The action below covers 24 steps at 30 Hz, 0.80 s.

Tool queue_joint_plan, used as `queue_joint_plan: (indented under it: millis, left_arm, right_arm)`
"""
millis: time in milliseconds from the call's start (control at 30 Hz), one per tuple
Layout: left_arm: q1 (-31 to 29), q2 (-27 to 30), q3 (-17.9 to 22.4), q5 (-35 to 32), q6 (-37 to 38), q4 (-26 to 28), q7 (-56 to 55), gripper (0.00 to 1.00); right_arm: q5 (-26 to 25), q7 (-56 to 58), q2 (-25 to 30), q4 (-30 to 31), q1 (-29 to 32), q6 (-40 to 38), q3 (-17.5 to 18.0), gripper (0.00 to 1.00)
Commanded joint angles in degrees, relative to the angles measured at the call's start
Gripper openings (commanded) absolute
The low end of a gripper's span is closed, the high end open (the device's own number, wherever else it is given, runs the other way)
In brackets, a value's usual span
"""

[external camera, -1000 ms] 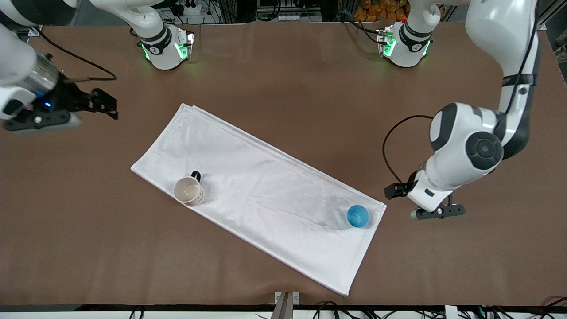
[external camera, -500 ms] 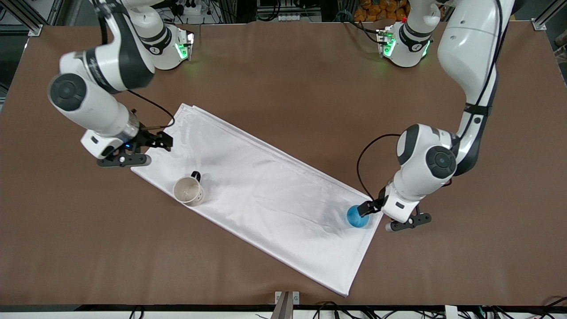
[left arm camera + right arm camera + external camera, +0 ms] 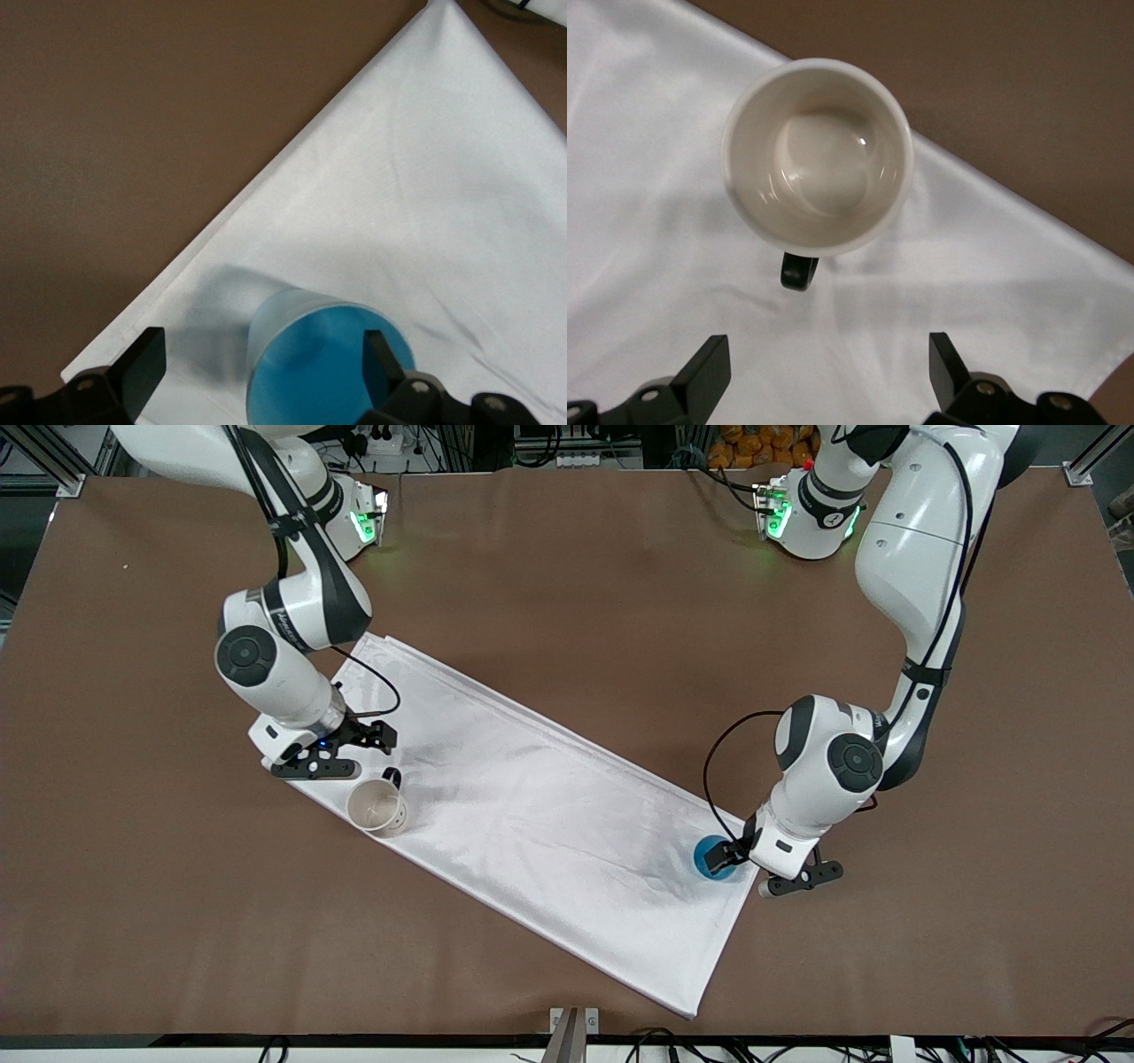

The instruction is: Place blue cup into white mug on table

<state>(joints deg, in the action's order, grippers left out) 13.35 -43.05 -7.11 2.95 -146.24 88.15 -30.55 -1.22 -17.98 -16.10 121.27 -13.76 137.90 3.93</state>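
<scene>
The blue cup [image 3: 709, 859] stands upright on a corner of the white cloth toward the left arm's end of the table [image 3: 567, 558]. My left gripper [image 3: 733, 859] hangs open over it. In the left wrist view the blue cup [image 3: 323, 367] lies partly between the fingers [image 3: 146, 363], off centre, with one finger over its mouth; left gripper [image 3: 264, 363]. The white mug [image 3: 376, 806] with a black handle [image 3: 391, 777] stands empty on the cloth toward the right arm's end. My right gripper [image 3: 370, 741] is open over the cloth beside the handle; white mug [image 3: 818, 155], right gripper [image 3: 827, 365].
A large white cloth [image 3: 532, 806] lies slantwise across the middle of the brown table, with both vessels on it. The two arm bases [image 3: 337, 514] stand along the table's edge farthest from the front camera. Bare tabletop surrounds the cloth.
Both arms have swung inward. The left gripper came down over the blue cup. The right gripper travelled from the table's end to the cloth beside the mug's handle. Cup and mug have not moved.
</scene>
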Motion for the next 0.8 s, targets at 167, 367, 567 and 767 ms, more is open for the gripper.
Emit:
queue_joint_plan:
  millis: [167,367,567,767]
  left_arm:
    - [1.5,-1.0,0.3,1.0,-0.5,-1.3,-4.1,0.0]
    - [1.5,-1.2,0.4,0.5,-0.5,-1.3,-3.6,0.0]
    - [1.5,-1.2,0.5,0.5,-0.5,-1.4,-3.5,0.0]
    - [1.2,-0.5,0.9,0.7,-0.5,-3.6,-4.2,0.0]
  right_arm:
    - [-9.7,-8.7,-5.7,-1.2,-0.4,5.9,0.2,0.86]
    - [-10.1,-9.8,-8.0,-3.8,-0.2,5.8,0.1,0.67]
    - [-9.4,-10.1,-9.3,-6.5,0.0,5.6,0.1,0.44]
    - [-9.5,-12.8,-9.8,-7.2,-0.2,5.6,0.1,0.12]
